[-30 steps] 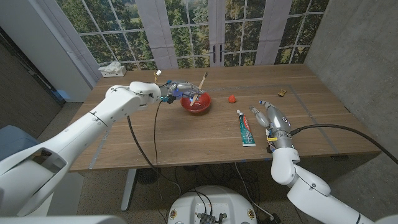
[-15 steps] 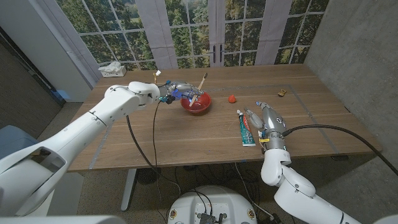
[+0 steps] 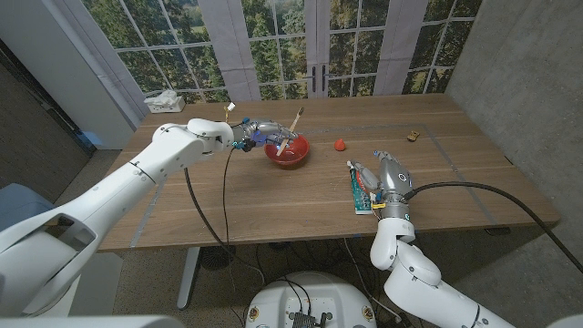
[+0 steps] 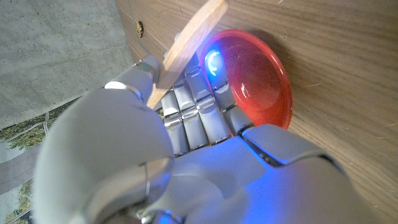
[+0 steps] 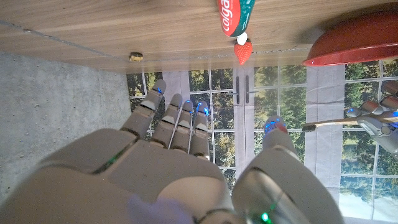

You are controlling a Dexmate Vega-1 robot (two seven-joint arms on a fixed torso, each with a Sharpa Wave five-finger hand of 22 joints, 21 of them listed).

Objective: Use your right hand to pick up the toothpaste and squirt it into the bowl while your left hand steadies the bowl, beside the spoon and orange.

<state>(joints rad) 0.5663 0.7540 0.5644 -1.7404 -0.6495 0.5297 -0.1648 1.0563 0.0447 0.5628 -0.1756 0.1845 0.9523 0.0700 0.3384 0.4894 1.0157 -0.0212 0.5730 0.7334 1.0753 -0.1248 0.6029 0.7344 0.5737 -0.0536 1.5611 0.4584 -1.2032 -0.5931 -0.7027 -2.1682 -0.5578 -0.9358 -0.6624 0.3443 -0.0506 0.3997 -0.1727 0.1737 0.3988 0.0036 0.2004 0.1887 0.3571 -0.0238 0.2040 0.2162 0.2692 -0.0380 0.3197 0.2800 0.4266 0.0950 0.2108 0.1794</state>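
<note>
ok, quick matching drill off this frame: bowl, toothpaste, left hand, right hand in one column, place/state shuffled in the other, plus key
1. bowl
2. toothpaste
3. left hand
4. right hand

A. fingers spread, holds nothing, by the tube
B. red, wooden spoon held above it
C. holds the wooden spoon
D. lies flat on the table

Pairs: 1-B, 2-D, 3-C, 4-A

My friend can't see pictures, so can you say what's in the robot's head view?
A robot's right hand hovers at a toothpaste tube lying on a wooden table, not gripping it. Its left hand holds a wooden spoon above a red bowl, a small red fruit nearby.
</note>
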